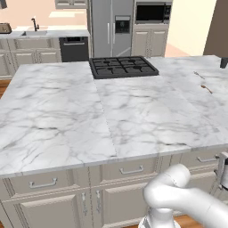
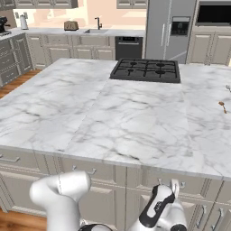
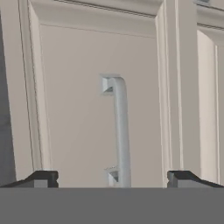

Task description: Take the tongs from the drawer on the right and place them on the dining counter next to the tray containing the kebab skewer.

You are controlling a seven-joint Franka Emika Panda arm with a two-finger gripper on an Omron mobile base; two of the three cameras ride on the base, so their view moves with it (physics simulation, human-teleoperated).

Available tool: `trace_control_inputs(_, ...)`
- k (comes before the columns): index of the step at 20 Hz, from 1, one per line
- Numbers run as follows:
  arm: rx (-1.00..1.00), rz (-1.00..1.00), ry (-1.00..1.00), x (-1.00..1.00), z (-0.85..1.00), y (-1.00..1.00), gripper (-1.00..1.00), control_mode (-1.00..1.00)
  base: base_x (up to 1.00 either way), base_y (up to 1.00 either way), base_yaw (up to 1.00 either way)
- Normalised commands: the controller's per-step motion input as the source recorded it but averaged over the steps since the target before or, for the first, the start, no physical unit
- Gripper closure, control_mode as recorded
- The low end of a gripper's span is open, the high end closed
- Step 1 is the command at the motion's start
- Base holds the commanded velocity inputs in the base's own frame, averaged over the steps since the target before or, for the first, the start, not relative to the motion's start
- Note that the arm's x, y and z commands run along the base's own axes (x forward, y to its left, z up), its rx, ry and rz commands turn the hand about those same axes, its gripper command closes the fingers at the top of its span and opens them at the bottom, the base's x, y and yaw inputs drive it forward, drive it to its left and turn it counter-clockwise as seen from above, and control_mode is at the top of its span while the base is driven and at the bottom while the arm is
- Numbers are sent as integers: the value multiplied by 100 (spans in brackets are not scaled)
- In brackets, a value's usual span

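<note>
The dining counter is a wide white marble slab with grey veins. Under its front edge runs a row of shut beige drawers; the drawer on the right has a silver bar handle. The tongs are hidden, and the tray and kebab skewer are out of view. My gripper is open, low in front of the cabinet fronts at the right end. Its two dark fingertips stand wide apart, with nothing between them. A silver bar handle on a framed beige front lies straight ahead, a little way off.
A black gas hob sits at the counter's far side. Thin brown-tipped cutlery pieces lie on the marble at the right. My white arm bends low before the cabinets. A fridge and oven stand behind.
</note>
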Motion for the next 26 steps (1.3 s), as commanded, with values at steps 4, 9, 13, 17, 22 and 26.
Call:
trace_control_inputs(4,4,0,-2,30,-5,0,-100,-100,0,0,0)
trace_control_inputs(9,0,0,-2,37,-30,0,-100,-100,0,0,0)
trace_control_inputs(13,0,0,-6,36,-46,0,-100,-100,0,0,0)
trace_control_inputs(17,0,0,-4,37,-39,0,-100,-100,0,0,0)
trace_control_inputs(22,0,0,-6,33,-40,-5,-100,-100,0,0,0)
trace_control_inputs(26,2,0,-3,26,-21,0,-100,-100,0,0,0)
